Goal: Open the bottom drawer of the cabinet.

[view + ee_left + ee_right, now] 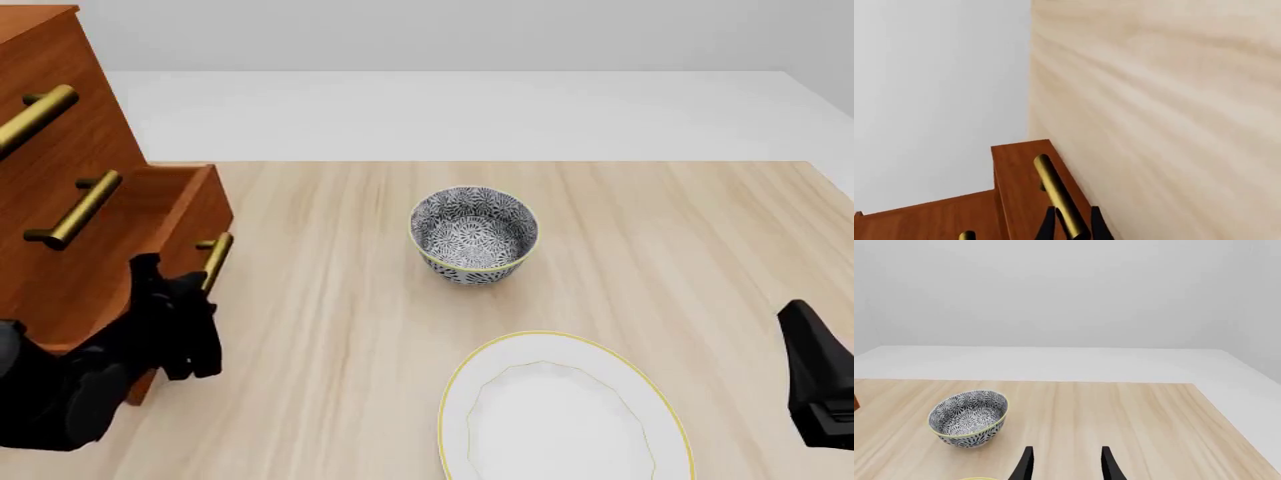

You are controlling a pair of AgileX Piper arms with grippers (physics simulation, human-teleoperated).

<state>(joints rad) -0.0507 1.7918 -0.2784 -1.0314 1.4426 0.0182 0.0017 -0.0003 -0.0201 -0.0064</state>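
Over at nine o'clock on the surface (641, 220), the left claw (1073, 231) is clamped on the brass handle (1057, 192) of the bottom drawer (160, 215), already partly out of the cabinet (54, 130). Its long axis crosses the pull. The right claw (1064, 462), fingers apart, idles far off.

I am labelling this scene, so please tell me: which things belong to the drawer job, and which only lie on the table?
For the job:
- bottom drawer, partly pulled out
- its brass handle
- cabinet
- left gripper, jaws around the handle

Just lying about:
- patterned bowl
- white plate
- right gripper, jaws apart, holding nothing
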